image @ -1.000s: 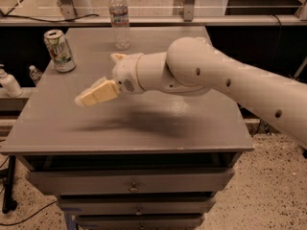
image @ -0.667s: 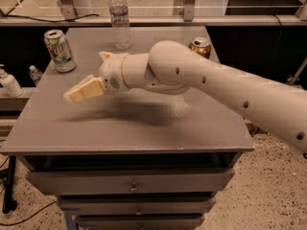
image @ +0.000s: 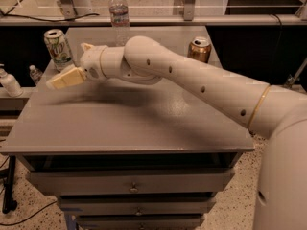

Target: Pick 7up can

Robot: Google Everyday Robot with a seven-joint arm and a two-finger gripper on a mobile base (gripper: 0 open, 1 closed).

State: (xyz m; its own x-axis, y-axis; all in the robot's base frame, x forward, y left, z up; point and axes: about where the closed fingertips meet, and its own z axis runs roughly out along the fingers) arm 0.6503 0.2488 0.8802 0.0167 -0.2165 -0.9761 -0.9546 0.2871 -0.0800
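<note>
Reaching across the grey table (image: 144, 128) from the right of frame, the white arm (image: 201, 83) ends in the gripper (image: 64, 78), low over the table's far-left part. Gripper points leftward and slightly down; shadow lies on the table surface just under and behind it.

Jaw state: fully open. The cream end shows as two separate fingers from this angle.

7up can (image: 58, 49): upright near the far-left corner of the table, just beyond the jaws and slightly above them in the picture. Contact between can and jaws cannot be told; they sit very close.

Gold-brown can (image: 199, 49): upright at the far-right side, well apart from the jaws, behind the arm's forearm.

Water bottle (image: 119, 11): upright at the far edge, well beyond the jaws, on the wrist side.

Drawer fronts (image: 134, 186) sit under the table top, well below the jaws.
</note>
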